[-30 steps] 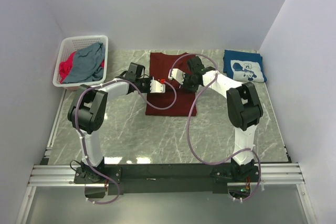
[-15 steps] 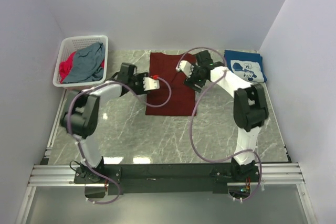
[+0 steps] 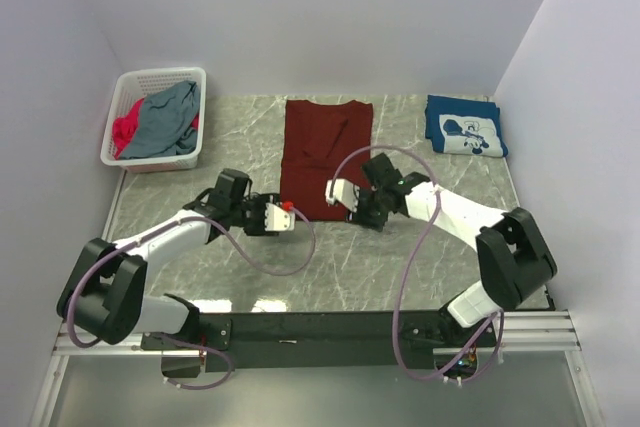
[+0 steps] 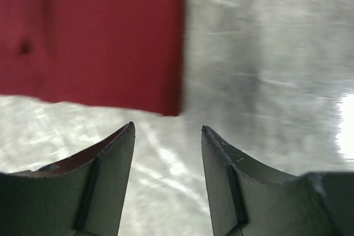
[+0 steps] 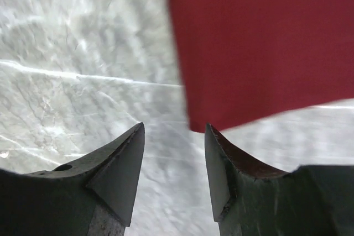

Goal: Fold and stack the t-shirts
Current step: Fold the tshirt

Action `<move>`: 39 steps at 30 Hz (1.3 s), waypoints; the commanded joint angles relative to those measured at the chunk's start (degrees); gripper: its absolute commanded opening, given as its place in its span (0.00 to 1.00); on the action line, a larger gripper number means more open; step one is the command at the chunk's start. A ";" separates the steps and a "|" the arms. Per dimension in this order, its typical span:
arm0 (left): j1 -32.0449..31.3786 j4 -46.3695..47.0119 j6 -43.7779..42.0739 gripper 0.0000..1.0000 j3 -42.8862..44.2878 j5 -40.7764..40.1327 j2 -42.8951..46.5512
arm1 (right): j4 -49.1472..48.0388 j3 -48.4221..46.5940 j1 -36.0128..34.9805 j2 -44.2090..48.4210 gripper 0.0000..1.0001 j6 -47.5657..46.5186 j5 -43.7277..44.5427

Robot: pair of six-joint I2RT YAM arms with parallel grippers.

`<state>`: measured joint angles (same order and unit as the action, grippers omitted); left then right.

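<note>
The maroon t-shirt [image 3: 325,147] lies flat as a long narrow strip on the marble table [image 3: 330,267]. My left gripper [image 3: 290,215] hovers open just off its near left corner. My right gripper [image 3: 354,211] hovers open just off its near right corner. In the left wrist view the fingers [image 4: 116,181] of the left gripper [image 4: 167,130] stand apart over bare marble, with the maroon t-shirt [image 4: 99,37] ahead. The right gripper [image 5: 174,128] is likewise open and empty, the maroon t-shirt [image 5: 260,42] just beyond it. A folded navy t-shirt [image 3: 463,127] with a white print lies at the far right.
A white lattice basket [image 3: 160,79] at the far left holds a grey-blue t-shirt [image 3: 165,122] and a pink one [image 3: 123,133]. White walls close the table in at the back and on both sides. Purple cables loop from both arms over the table.
Both grippers were shut at the shirt's middle and have opened. Both have drawn back toward me to the shirt's near corners. The shirt stays flat.
</note>
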<state>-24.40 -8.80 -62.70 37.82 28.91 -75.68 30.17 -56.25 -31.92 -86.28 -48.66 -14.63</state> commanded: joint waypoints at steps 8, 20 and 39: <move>-4.86 14.94 0.47 0.55 -3.55 -5.08 -7.54 | -9.69 3.16 -1.12 -6.53 0.54 0.32 7.16; -4.78 13.98 -1.02 0.53 0.22 -5.61 -12.28 | -7.32 0.53 -1.12 -5.21 0.53 -2.40 5.84; -3.99 2.66 -2.61 0.01 4.10 -2.63 -11.26 | -3.38 -0.17 -0.95 -5.92 0.00 -2.58 5.14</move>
<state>-28.58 -0.27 -66.59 40.80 23.38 -90.61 23.94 -55.18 -32.75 -96.12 -52.12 -8.40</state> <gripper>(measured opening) 0.079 0.015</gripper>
